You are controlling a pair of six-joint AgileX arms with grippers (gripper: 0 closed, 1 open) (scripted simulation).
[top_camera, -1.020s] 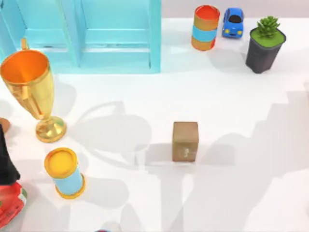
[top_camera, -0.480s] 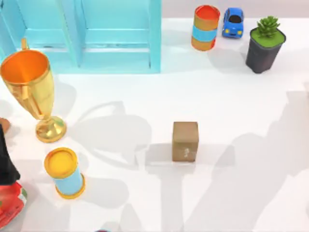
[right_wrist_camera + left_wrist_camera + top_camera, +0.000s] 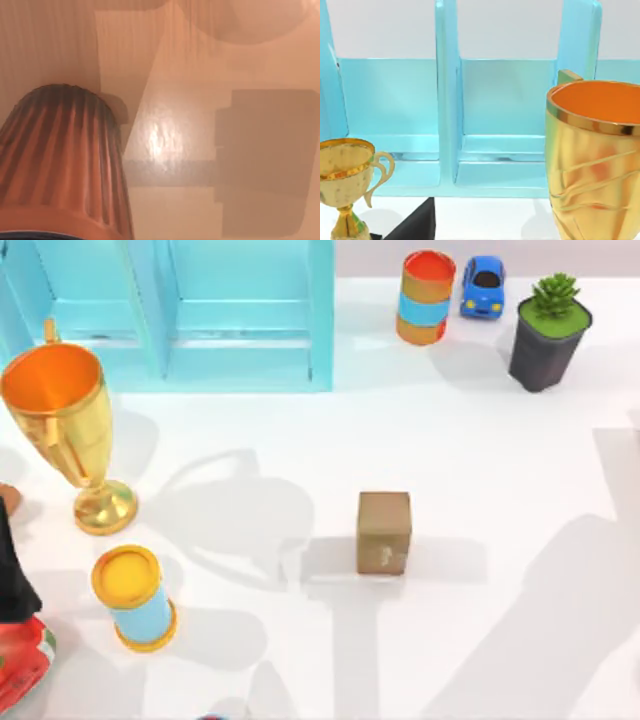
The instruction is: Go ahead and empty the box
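Brown box (image 3: 384,531) upright near table (image 3: 480,440) centre, bare white surface open on every side. Shelf (image 3: 180,310) at far left edge, trophy (image 3: 62,420) and can (image 3: 135,597) down the left, second can (image 3: 427,297), car (image 3: 483,285) and plant (image 3: 549,330) far right. Claws' states: cannot tell.

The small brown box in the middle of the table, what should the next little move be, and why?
Probably bring one arm in over the brown box, likely the right, since the box sits right of centre. It stands alone on open table, shut as far as the top view tells, with no gripper near it yet, so approach comes before any grasp.
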